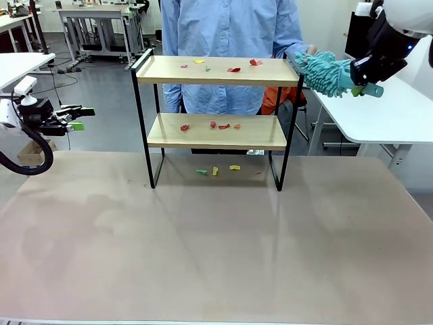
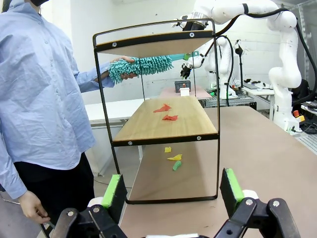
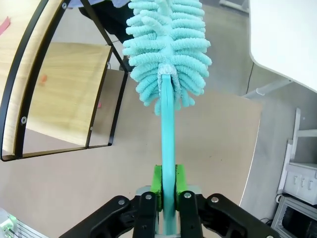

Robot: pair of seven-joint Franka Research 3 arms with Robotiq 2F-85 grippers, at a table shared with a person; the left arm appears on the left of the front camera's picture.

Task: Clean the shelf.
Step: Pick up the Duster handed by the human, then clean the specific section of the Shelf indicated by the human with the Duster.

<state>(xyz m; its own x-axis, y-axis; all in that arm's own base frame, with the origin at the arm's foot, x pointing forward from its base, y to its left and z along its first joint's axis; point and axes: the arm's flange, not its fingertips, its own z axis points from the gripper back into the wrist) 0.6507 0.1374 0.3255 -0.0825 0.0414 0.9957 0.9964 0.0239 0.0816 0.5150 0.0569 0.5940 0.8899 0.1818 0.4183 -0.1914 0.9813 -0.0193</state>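
The shelf (image 1: 216, 71) stands mid-table, its two wooden boards in a black frame, also seen end-on in the left wrist view as the shelf (image 2: 163, 119). Small coloured scraps (image 1: 223, 126) lie on both boards and on the table under it. My right gripper (image 1: 360, 80) is raised beside the shelf's top right corner, shut on the handle of a teal fluffy duster (image 1: 325, 70). The duster's head (image 2: 141, 65) points toward the person, whose hand (image 2: 118, 73) touches its tip. In the right wrist view the handle (image 3: 167, 148) sits between the green pads (image 3: 157, 181). My left gripper (image 1: 76, 119) hovers open, far left.
A person in a blue shirt (image 1: 230, 34) stands right behind the shelf. A white side table (image 1: 379, 112) lies under my right arm, another white table (image 1: 17, 64) at the far left. The beige tabletop (image 1: 216, 250) in front of the shelf is bare.
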